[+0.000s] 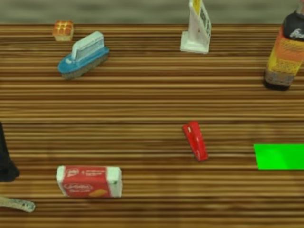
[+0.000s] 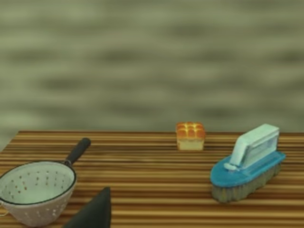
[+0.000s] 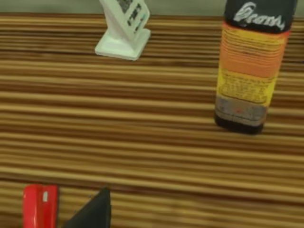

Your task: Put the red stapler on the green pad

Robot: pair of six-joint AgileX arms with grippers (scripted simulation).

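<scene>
Your red stapler (image 1: 195, 140) lies flat on the counter (image 1: 142, 95) near the middle, angled, well apart from the green pad (image 1: 279, 156) at the right edge, so nothing is placed yet. It looks small, glossy and narrow. Neither gripper holds it; you cannot tell whether either is released or clenched.

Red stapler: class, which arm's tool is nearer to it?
Right. The right tool sits just beside the red stapler in its wrist view; the left arm is at the table's left edge, well away.
</scene>
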